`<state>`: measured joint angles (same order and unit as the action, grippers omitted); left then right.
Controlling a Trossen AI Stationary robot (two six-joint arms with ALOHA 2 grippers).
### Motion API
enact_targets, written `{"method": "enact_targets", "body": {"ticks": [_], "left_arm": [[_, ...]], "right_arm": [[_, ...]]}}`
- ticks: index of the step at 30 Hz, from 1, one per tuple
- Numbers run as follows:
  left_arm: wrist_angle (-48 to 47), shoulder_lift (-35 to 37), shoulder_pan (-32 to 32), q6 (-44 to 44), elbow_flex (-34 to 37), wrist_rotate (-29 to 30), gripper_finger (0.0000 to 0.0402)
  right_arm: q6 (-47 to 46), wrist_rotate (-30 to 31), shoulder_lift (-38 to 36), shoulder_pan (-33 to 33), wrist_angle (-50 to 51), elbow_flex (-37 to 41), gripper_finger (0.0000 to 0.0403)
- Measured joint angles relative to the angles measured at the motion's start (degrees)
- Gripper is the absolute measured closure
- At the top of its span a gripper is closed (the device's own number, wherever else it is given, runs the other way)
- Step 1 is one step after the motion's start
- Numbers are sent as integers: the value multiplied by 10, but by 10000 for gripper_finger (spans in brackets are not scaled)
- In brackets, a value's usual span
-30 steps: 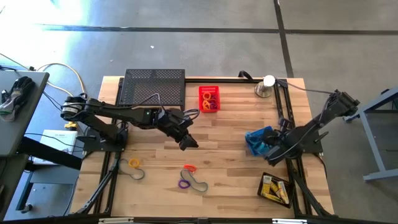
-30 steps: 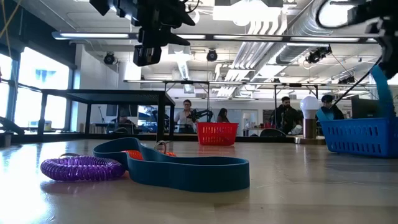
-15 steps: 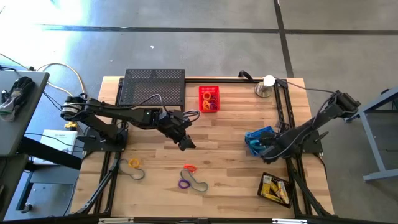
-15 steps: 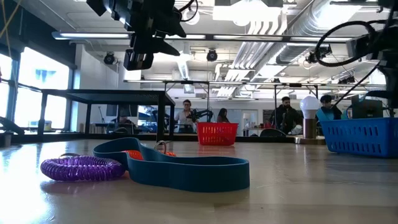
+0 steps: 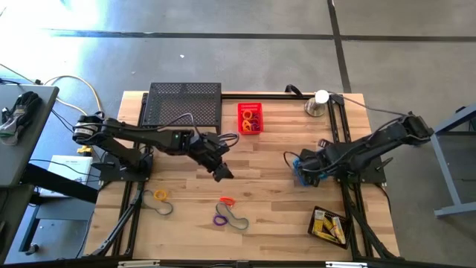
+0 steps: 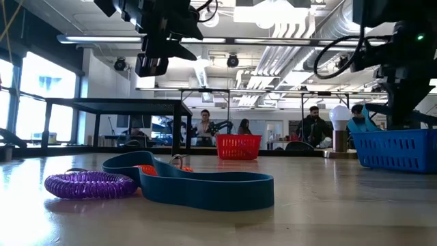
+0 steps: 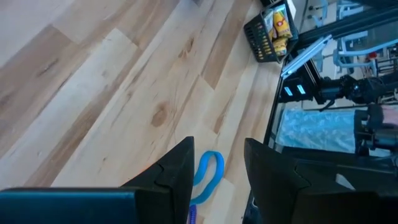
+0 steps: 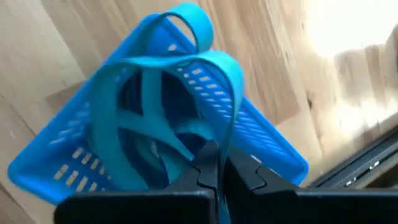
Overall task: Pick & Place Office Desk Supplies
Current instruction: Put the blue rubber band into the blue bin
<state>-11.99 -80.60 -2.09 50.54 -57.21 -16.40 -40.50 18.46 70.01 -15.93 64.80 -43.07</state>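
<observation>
My right gripper (image 5: 300, 165) hangs over the blue basket (image 5: 311, 173) at the table's right, shut on a blue band (image 8: 155, 68) whose loops spread over the basket's opening (image 8: 74, 155). Above the table's middle, my left gripper (image 5: 223, 171) is open with nothing between its fingers (image 7: 214, 168). On the near part of the table lie a purple coil loop (image 6: 91, 184), an orange loop (image 5: 226, 201), a blue band (image 6: 198, 186), a yellow loop (image 5: 161, 195) and a dark band (image 5: 165, 208). A red basket (image 5: 250, 117) holds several small loops. My right gripper pinches one strand of the blue band (image 8: 222, 146) between its two shut fingers. The fingers slant steeply down from above the basket. The rest of the band arches in loops over the basket's inside; whether it rests on the bottom I cannot tell.
A black mesh shelf (image 5: 184, 104) stands at the far left of the table. A silver dome with a white ball (image 5: 318, 103) is at the far right. A black tray (image 5: 329, 225) with yellow boxes sits near the front right corner. People show in the room behind.
My right gripper has swung toward the table's left and sunk, lowering the blue band from higher up above the blue basket to its opening. It has stayed shut on the band.
</observation>
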Motion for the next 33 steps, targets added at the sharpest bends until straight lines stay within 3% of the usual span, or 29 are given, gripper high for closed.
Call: {"method": "enact_targets", "body": {"ticks": [7, 15, 21, 27, 33], "left_arm": [[-7, 0, -13, -2, 0, -1, 266], [-19, 0, -16, -23, 0, 5, 266], [-26, 0, -21, -23, 0, 17, 266], [-38, -3, -44, -40, 0, 61, 266], [-32, -9, -48, -93, 0, 63, 266]], "right_arm": [[-5, -51, 23, 30, -44, 0, 399], [-84, -125, 66, 45, -42, 0, 399], [-120, -127, 76, 45, -35, 0, 393], [-128, -180, 75, 56, -30, 0, 339], [-133, -171, 75, 55, -12, 0, 258]]}}
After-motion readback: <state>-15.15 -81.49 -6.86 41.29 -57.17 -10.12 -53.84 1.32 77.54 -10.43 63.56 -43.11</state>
